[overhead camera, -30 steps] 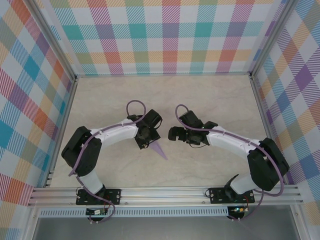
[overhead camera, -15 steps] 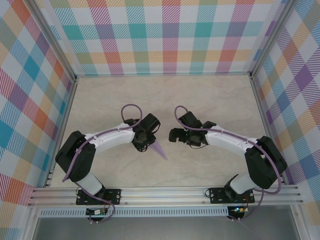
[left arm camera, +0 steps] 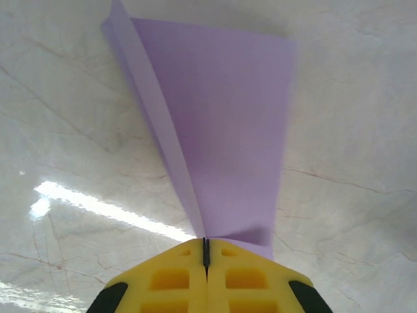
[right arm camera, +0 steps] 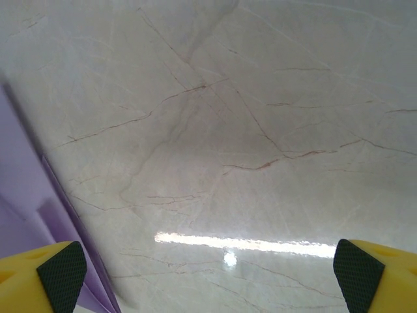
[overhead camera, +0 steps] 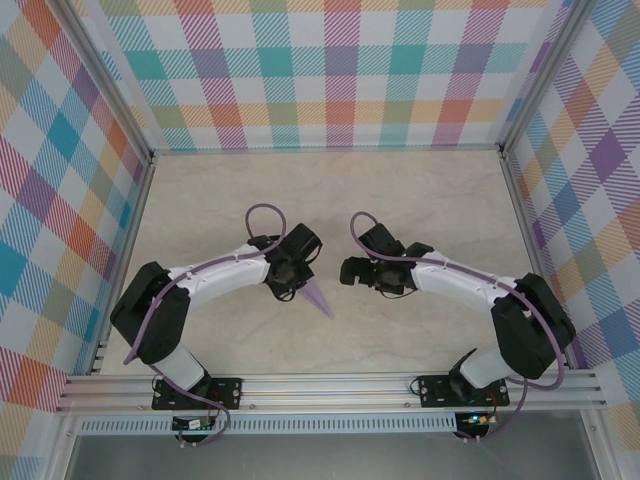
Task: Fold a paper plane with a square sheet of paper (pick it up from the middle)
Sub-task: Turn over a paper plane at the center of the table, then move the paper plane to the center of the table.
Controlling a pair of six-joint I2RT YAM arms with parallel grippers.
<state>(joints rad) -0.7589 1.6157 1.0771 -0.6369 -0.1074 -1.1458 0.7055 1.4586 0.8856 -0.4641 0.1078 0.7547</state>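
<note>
there is one paper plane (overhead camera: 318,298) in the scene, along with two arms, two grippers and one marbled worktop (overhead camera: 420,200). the plane is sitting near the middle of the worktop, a little toward six o'clock, between the two arms. seen from above, its long axis is running from about ten o'clock to between four and five o'clock. its sharp tip is pointing between four and five o'clock, toward the near edge. the left gripper (overhead camera: 296,286) is pinching the plane near its middle, with its yellow fingers (left arm camera: 176,277) pressed together on the lavender paper. in the left wrist view the paper plane (left arm camera: 221,130) is broadening away from the left gripper (left arm camera: 205,251) toward twelve o'clock, with a raised fold running up toward eleven o'clock. i cannot tell whether the plane is resting on the worktop or hanging just above it. the right gripper (overhead camera: 346,270) is hovering at three o'clock of the held part, near it but apart, with its jaws spread wide and holding nothing. in the right wrist view the right gripper (right arm camera: 208,267) is showing the paper plane (right arm camera: 26,195) at its eight o'clock, beside one fingertip.
</note>
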